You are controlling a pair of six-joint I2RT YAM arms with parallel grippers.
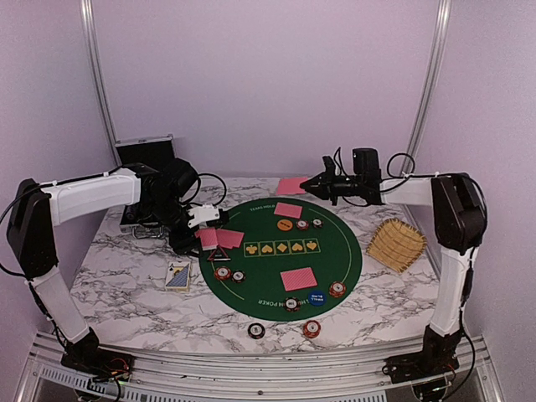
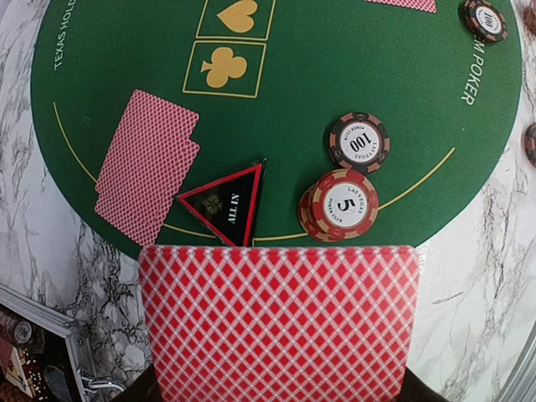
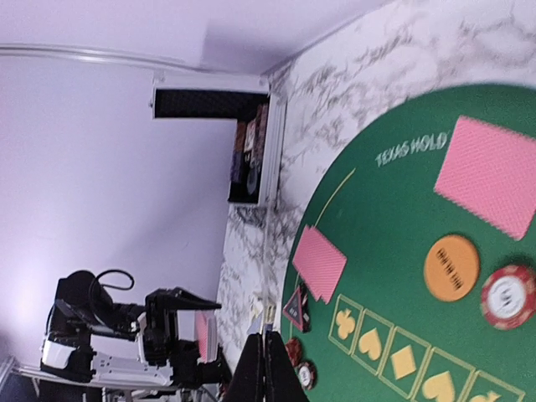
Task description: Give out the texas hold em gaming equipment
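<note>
The left gripper (image 1: 199, 233) is clamped on a deck of red-backed playing cards (image 2: 276, 327), its patterned back turned to the wrist camera, over the edge of the green poker mat (image 1: 335, 251). Straight ahead of the gripper, just past the deck's far edge, lies the black triangular ALL IN marker (image 2: 224, 205) on the felt. Ahead and to its left, two overlapping face-down cards (image 2: 146, 176) rest on the mat. Ahead and to its right, a short stack of red 5 chips (image 2: 339, 205) stands just beside a black 100 chip (image 2: 358, 142). The right gripper (image 1: 306, 186) has its jaws pressed together. In the overhead view a pink card (image 1: 291, 185) sits right at its tip, but whether that card is pinched cannot be told. Below and to the right in its wrist view are another face-down card (image 3: 494, 176), the orange button (image 3: 451, 266) and a red chip (image 3: 508, 295). The open case (image 3: 251, 146) stands well beyond them.
</note>
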